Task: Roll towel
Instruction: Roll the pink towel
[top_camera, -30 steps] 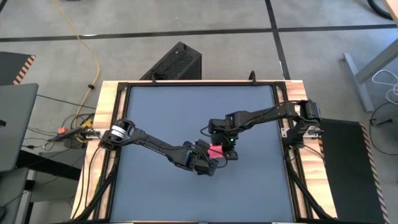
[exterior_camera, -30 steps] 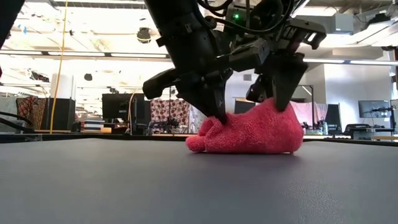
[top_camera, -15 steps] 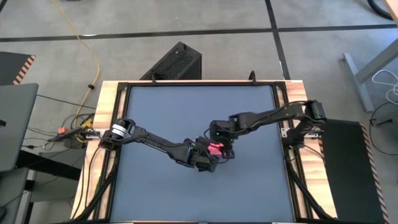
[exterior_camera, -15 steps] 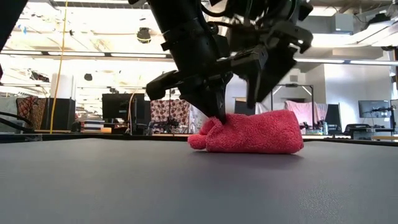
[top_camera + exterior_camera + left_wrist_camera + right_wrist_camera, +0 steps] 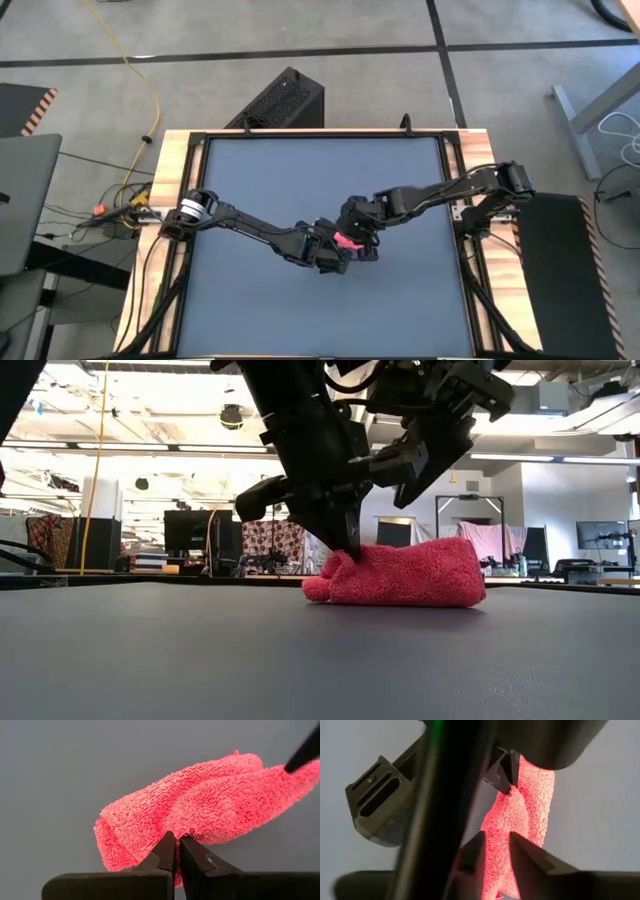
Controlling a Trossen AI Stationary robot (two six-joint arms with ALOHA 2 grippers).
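The pink towel (image 5: 400,573) lies as a short roll on the dark grey mat (image 5: 260,190), near the mat's middle; its underside rests on the mat. My left gripper (image 5: 176,844) is shut at the roll's left end as the low view shows it. My right gripper (image 5: 400,485) hangs open above the roll and touches nothing. In the right wrist view its fingers (image 5: 530,855) stand apart, with the towel (image 5: 507,835) showing below between them. My left gripper has its shut fingertips on the towel's side near one end (image 5: 172,827). The fingers slant down onto it from above (image 5: 350,545). The cloth rises a little toward the tips; how many layers lie between them does not show. The roll stays on the mat.
Bare mat (image 5: 200,650) lies on all sides of the roll. A wooden frame (image 5: 165,200) edges the table. The two arms cross close together above the towel (image 5: 347,241).
My right gripper has risen clear of the towel's right part and turned a little. The towel's raised right hump has settled into a flatter roll on the mat.
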